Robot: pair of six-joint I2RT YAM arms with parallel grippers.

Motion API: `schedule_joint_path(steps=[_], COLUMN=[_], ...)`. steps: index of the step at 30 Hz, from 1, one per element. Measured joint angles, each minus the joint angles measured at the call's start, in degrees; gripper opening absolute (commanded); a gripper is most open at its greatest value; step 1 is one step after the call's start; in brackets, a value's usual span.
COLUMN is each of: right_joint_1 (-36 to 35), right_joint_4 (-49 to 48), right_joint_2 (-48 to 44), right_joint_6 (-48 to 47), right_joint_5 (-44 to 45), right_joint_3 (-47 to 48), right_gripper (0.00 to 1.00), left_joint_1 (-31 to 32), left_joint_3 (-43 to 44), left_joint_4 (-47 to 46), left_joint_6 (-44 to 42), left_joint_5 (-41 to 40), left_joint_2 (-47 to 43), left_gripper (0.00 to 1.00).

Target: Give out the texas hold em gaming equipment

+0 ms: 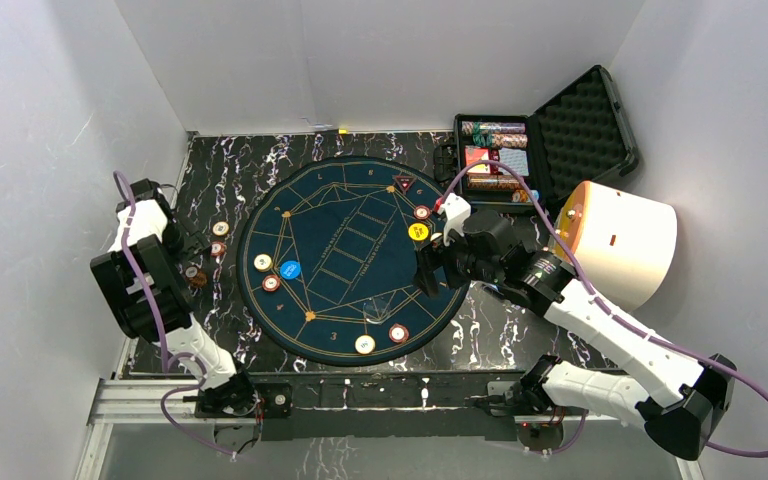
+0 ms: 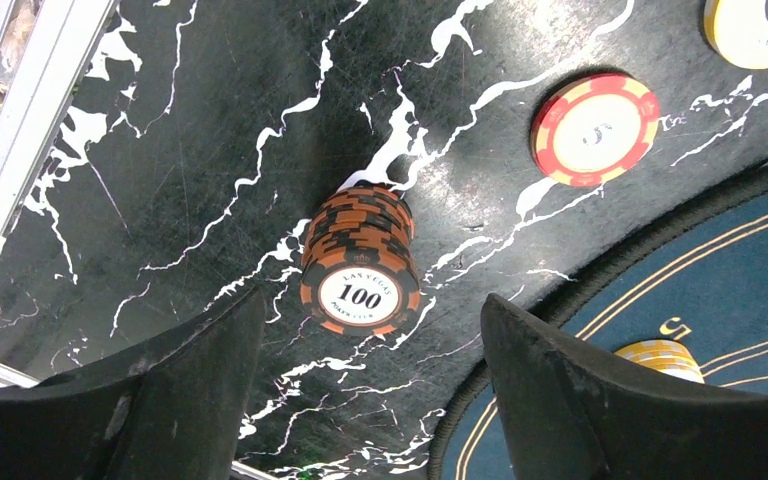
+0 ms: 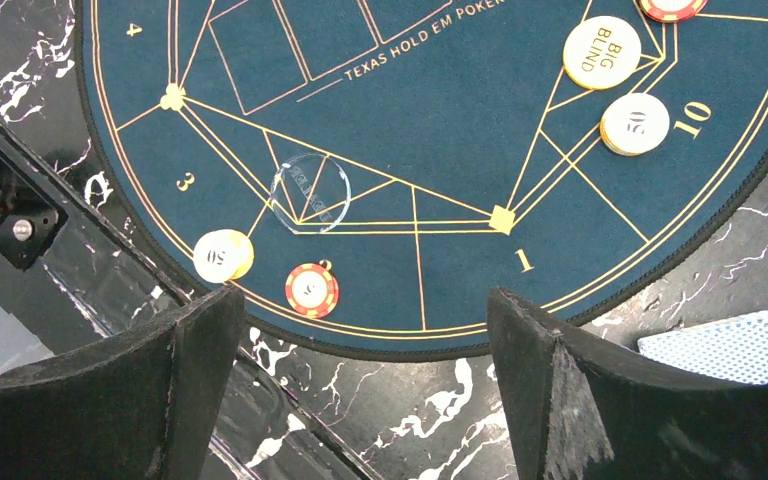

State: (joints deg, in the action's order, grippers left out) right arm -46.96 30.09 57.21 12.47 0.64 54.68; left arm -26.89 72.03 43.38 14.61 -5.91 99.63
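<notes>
Left fingers [image 2: 190, 390] stand apart, the orange-black chip stack [image 2: 360, 265] at centre frame between their tips, untouched; right fingers [image 3: 160, 380] gape wide at the mat's [image 3: 460, 150] edge.

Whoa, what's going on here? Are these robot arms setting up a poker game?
Looks like it. Two robot arms are laying out poker gear on a round blue mat; chips, a blue button and a yellow button sit around its rim. The left arm's fingers are open, lined up on a stack of orange-and-black chips on the table beside the mat, not gripping it. The right arm's fingers hang open and empty over the mat's right edge.
</notes>
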Motion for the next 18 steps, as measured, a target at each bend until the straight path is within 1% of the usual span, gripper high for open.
schedule_joint_path(steps=[5, 9, 12, 16, 18], right_joint_1=[-0.1, -0.1, -0.3, -0.4, -0.4], right_joint_4=[-0.2, -0.2, -0.2, -0.2, -0.2], right_joint_2=[0.0, 0.0, 0.0, 0.0, 0.0], right_joint_6=[0.0, 0.0, 0.0, 0.0, 0.0], right_joint_5=[0.0, 0.0, 0.0, 0.0, 0.0], right_joint_3=[0.0, 0.0, 0.0, 0.0, 0.0], right_gripper=[0.98, 0.98, 0.98, 0.98, 0.98], left_joint_1=[-0.1, -0.5, -0.8, -0.8, -0.8], left_joint_3=[0.0, 0.0, 0.0, 0.0, 0.0], left_joint_4=[-0.3, -0.7, -1.0, -1.1, -1.1], left_joint_6=[-0.3, -0.5, -0.5, -0.5, -0.5], left_joint_5=[0.3, 0.4, 0.5, 0.7, 0.7], left_joint_2=[1.2, 2.2, 3.0, 3.3, 3.3], left_gripper=[0.64, 0.61, 0.55, 0.5, 0.49])
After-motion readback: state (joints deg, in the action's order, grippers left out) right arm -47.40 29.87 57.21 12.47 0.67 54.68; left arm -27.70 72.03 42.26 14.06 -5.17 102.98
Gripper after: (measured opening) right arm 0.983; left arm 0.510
